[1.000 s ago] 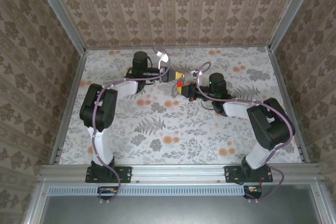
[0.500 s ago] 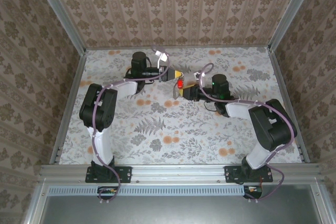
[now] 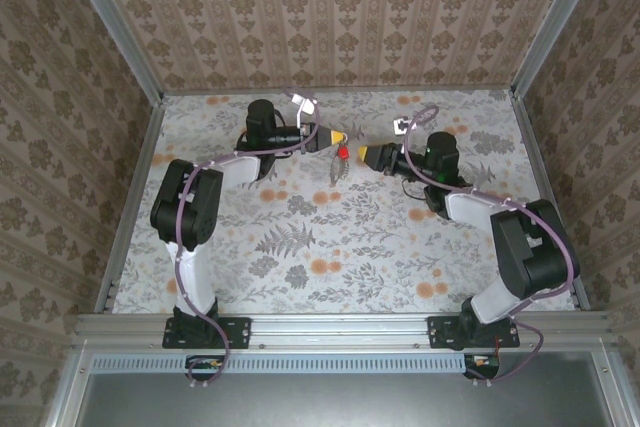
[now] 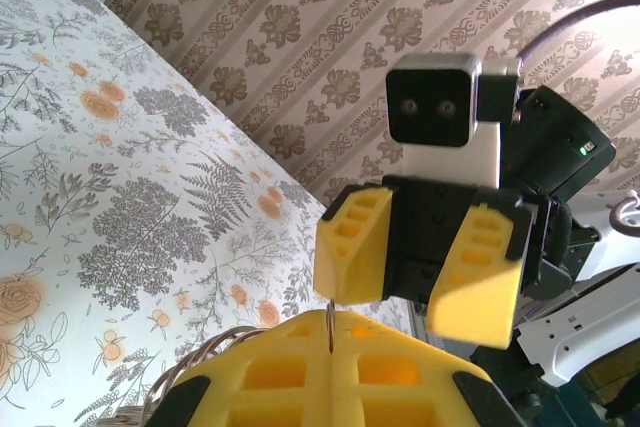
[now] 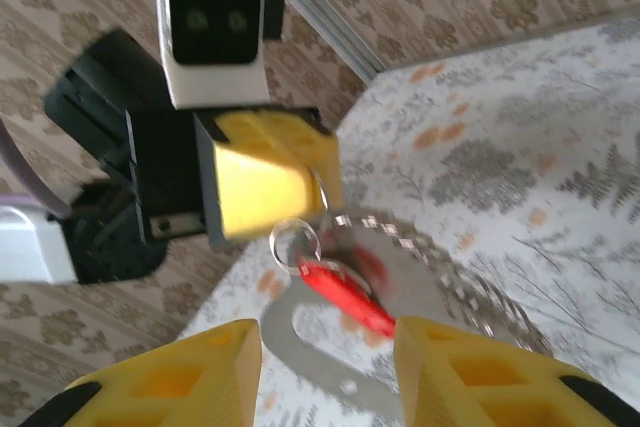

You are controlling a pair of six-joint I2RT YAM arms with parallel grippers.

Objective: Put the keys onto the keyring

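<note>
The left gripper [image 3: 336, 136] has its yellow pads pressed together on a thin wire ring [image 5: 296, 240], held up above the table [image 3: 300, 247]. Everything else dangles from that pinch. Just below the left gripper hangs the key [image 5: 345, 292], red and close under the wire ring. Beneath the key is the keyring [image 5: 300, 337], a grey loop hanging free, with a bit of chain [image 5: 440, 257] trailing off to the side. I cannot tell whether the key is already threaded on the loop itself, as the right wrist picture is blurred. Just to the right of the left gripper and facing it, the right gripper [image 3: 362, 154] has its fingers apart and holds nothing.

The key looks light and stiff, with a thin, slick blade, so the plastic head is probably the better place to pinch. The loop is rigid metal, but hanging as it does it will likely swing and twist at a touch. It is best taken on one long side.
</note>
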